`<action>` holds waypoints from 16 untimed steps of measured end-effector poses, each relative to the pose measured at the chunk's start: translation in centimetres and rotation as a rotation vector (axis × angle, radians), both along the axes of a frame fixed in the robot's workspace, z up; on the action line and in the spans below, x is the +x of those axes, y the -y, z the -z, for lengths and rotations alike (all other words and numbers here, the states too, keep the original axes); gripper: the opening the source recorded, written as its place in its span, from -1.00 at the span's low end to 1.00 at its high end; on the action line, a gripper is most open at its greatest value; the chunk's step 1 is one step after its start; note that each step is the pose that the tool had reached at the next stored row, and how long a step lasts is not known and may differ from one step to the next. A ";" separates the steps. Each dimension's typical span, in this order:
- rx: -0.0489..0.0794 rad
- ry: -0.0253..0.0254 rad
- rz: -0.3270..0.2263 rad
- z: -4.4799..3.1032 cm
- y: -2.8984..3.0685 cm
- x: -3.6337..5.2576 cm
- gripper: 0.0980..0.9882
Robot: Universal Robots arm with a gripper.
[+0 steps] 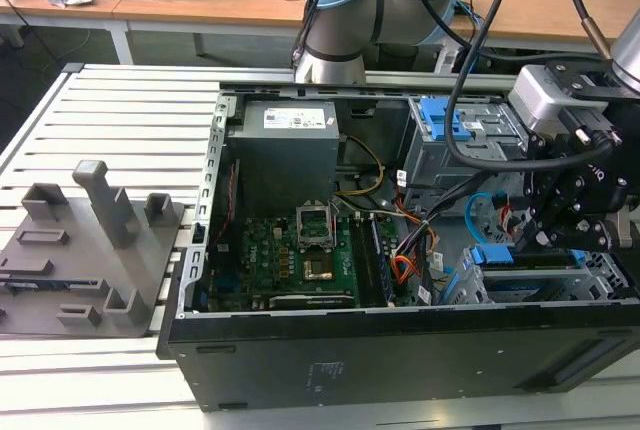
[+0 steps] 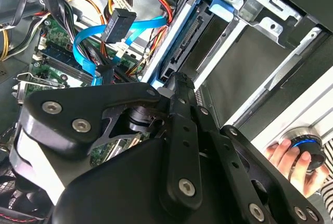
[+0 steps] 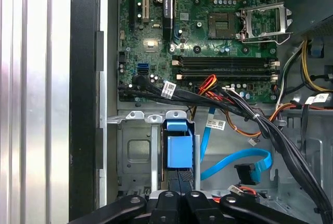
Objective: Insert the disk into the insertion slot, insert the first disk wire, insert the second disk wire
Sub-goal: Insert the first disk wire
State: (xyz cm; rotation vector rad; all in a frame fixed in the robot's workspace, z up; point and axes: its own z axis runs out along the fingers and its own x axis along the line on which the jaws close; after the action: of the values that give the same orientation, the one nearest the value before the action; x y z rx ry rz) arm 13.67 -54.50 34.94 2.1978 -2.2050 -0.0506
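Right, I judge the step in hand to be seating the disk [image 3: 179,148]. It stands on edge inside the insertion slot [image 3: 134,153], its blue carrier end facing the pincer [image 3: 182,182], which sits right at that end. From my feeds I cannot tell whether the pincer is clamped on the carrier or only butted against it.

To do this well, I would keep the push straight along the cage rails and the carrier square to them. I would also watch for any tilt, since a skewed carrier could bind on the perforated walls. The two cables need to stay out of the path. The first disk wire [image 2: 118,26] hangs loose over the board, and the second disk wire [image 3: 237,159] loops just beside the cage with its dark plug free.

The first wrist view looks straight down the line of the slot, so I use it to judge centring. The second wrist view adds the disk's long side, with the blue rail and connector edge. Past the case wall it also shows a person's hand [image 2: 283,156] on a round knob [image 2: 306,148]. The exterior view places the cage at the case's near corner on the exterior view's right, with the case [image 1: 400,350] resting on the slatted counter [image 1: 120,110].
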 end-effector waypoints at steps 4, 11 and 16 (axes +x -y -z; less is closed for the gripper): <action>0.000 0.0000 0.000 0.00 0.00 0.64 -0.98; -0.001 0.0000 0.000 -2.12 0.00 1.10 -0.98; -0.002 0.0000 0.000 -2.15 0.00 1.10 -0.98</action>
State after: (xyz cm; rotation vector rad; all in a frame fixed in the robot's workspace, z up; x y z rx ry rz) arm 14.77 -54.50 37.09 2.1969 -2.2043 -0.0487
